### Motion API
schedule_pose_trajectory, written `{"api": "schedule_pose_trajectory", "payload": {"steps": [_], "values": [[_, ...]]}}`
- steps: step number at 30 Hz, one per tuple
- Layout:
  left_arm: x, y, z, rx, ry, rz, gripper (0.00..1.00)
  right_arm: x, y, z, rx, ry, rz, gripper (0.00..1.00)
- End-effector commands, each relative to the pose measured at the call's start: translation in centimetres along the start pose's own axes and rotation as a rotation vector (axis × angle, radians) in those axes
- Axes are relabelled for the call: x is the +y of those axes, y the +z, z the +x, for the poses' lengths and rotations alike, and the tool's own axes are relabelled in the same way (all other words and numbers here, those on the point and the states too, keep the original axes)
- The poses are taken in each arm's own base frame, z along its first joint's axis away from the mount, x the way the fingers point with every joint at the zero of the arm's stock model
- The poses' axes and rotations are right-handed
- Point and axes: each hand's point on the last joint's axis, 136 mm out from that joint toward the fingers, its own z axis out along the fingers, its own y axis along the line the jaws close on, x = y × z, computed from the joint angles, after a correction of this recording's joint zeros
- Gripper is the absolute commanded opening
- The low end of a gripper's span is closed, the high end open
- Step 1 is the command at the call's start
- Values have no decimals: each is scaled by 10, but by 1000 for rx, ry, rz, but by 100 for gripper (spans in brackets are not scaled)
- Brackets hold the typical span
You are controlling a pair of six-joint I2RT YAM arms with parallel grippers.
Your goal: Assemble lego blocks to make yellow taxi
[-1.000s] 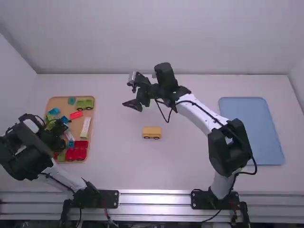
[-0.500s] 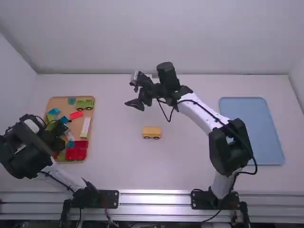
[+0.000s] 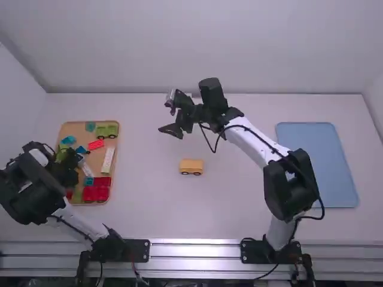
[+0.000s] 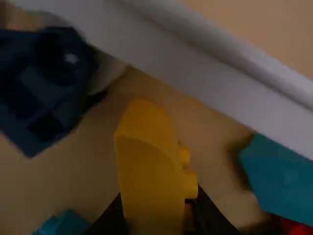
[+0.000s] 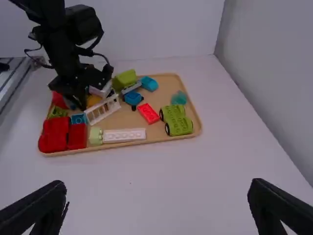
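The left gripper (image 3: pixel 70 167) is closed on a yellow block (image 4: pixel 146 166) over the tan tray (image 3: pixel 73 128) — the right gripper (image 3: pixel 163 116) hangs wide open. The yellow wheeled base (image 3: pixel 191 167) sits on the table (image 3: pixel 239 203) — between tan and blue trays (image 3: pixel 317 164).

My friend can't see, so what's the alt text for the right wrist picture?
A tan tray holds colorful lego pieces, including a green wheeled base, a red brick and a long white brick, with the left end effector among them. Nearer, the right end effector hangs open above the white table.
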Motion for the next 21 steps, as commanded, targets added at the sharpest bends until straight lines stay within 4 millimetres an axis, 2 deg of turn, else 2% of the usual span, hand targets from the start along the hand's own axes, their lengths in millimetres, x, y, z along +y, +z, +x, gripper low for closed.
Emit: {"api": "schedule_pose_trajectory", "payload": {"steps": [1,4,8,11,16,18,20,21], "values": [[13,-10,-12,-29,-126,-15,10,-4,-2,-11,-18,-14,3,99],[21,-25,-17,-31,-222,-13,5,-4,-2,-11,-18,-15,5,99],[28,-48,-28,-61,-347,12,6,-4,-2,-11,-20,-18,5,99],[31,-74,-49,-143,-428,66,6,-4,-2,-12,-22,-20,6,99],[24,-114,-83,-293,-419,181,9,-4,-2,-12,-22,-21,6,99],[18,-135,-104,-399,-413,254,10,-4,-2,-12,-22,-22,7,99],[13,-152,-118,-480,-407,310,2,-4,-2,-12,-24,-23,7,99],[10,-161,-125,-524,-405,342,2,-5,-2,-13,-24,-23,8,99]]}}
